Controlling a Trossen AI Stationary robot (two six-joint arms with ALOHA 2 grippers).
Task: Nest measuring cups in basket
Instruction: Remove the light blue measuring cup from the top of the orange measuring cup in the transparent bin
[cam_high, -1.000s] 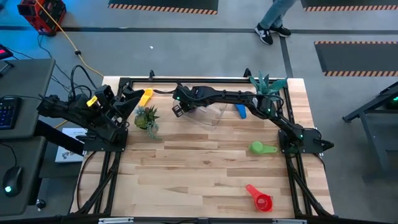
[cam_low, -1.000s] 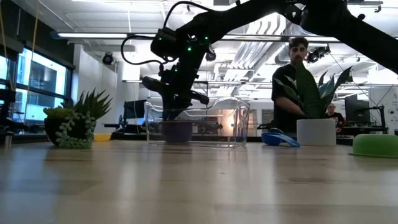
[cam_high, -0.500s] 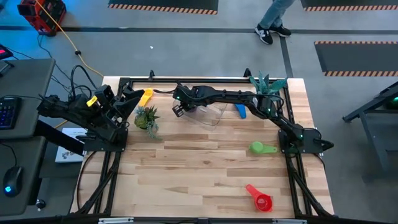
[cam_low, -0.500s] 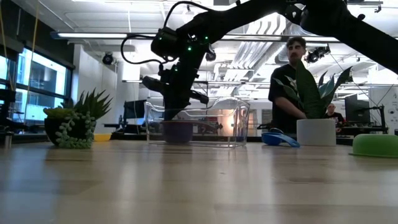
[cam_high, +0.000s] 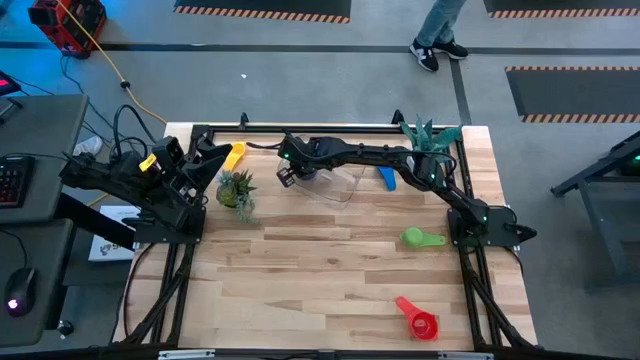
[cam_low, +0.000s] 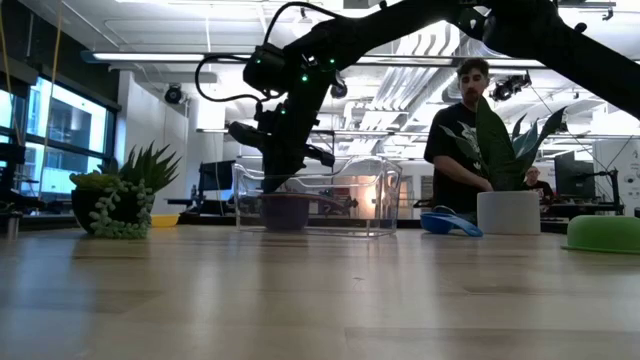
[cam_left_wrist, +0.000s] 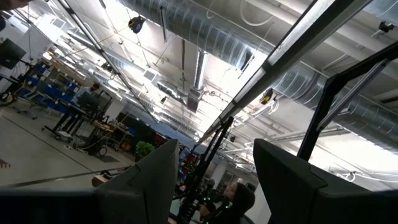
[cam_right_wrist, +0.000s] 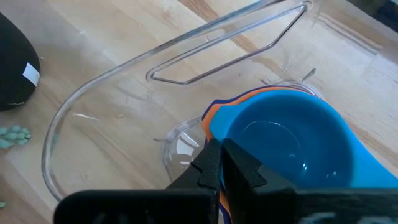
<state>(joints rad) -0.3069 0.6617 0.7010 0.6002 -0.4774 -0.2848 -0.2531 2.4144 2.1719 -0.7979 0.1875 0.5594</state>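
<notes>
With right end effector (cam_right_wrist: 217, 163) pinched together on blue cup (cam_right_wrist: 292, 143) atop orange cup (cam_right_wrist: 208, 124) inside basket (cam_high: 340, 184) at far edge of surface (cam_high: 320, 270): seat level, release gently, lift straight up.

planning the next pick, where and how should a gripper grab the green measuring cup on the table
Grip the green measuring cup by its short handle, which sticks out from the bowl toward the table's right edge. Come straight down from above, with the fingers closing across the handle's width. The bowl looks too wide and rounded for a sure pinch, while the handle is narrow and flat. It lies in the open near the right arm's base, so nothing crowds the approach.
</notes>
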